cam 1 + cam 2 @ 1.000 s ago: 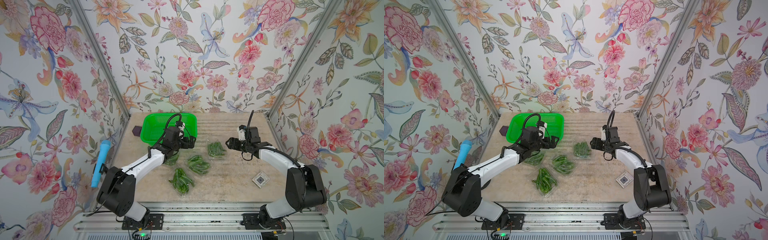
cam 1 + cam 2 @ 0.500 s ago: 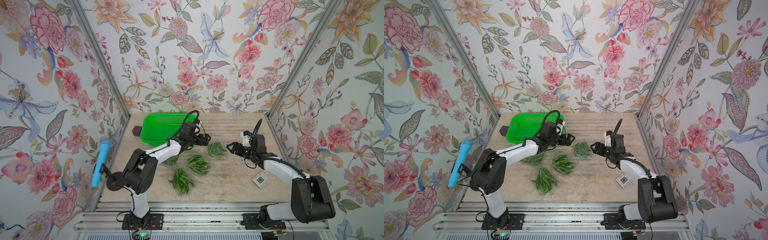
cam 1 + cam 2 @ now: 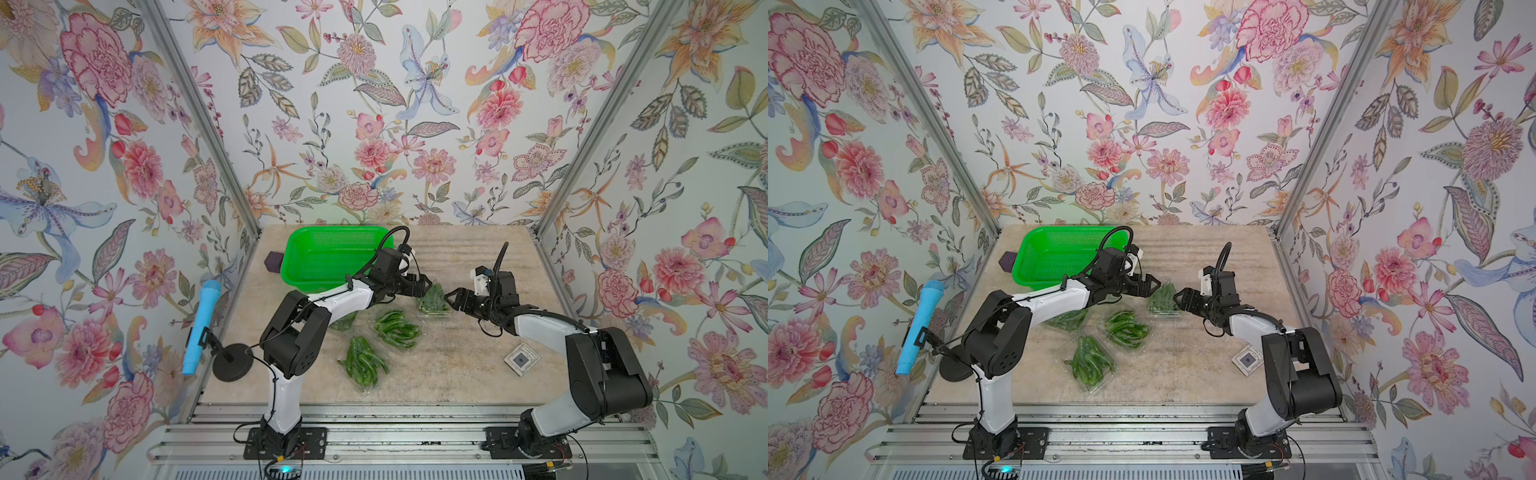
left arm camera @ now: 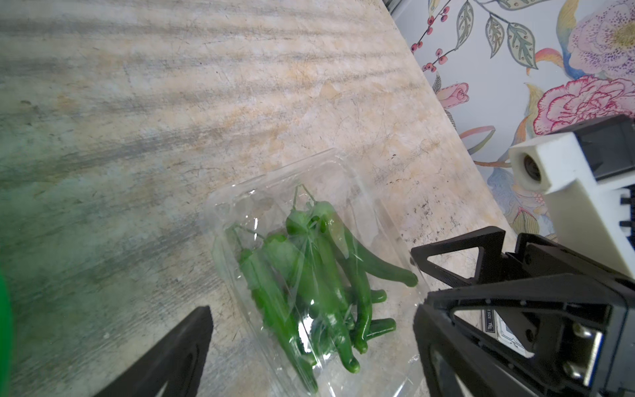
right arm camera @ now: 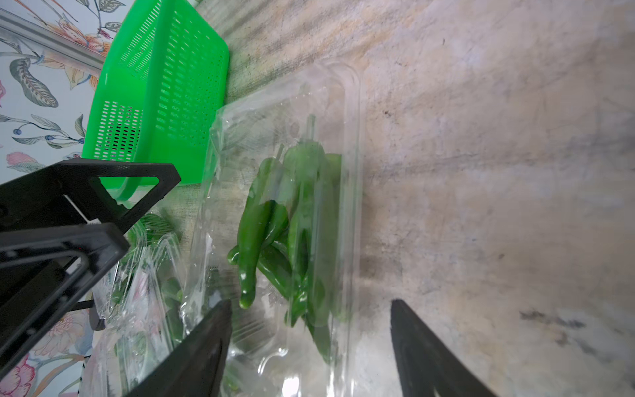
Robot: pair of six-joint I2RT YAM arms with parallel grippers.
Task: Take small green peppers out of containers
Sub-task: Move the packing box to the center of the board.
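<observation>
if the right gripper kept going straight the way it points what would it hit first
The right gripper would most likely meet the clear pepper pack just ahead, then the left gripper; height is unclear.

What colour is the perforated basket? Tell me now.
Bright green; the basket shows best in the right wrist view.

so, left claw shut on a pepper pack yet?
No, the left wrist view shows the left claw wide open, its fingers spread well apart, with the clear pack showing in the gap between them.
</observation>
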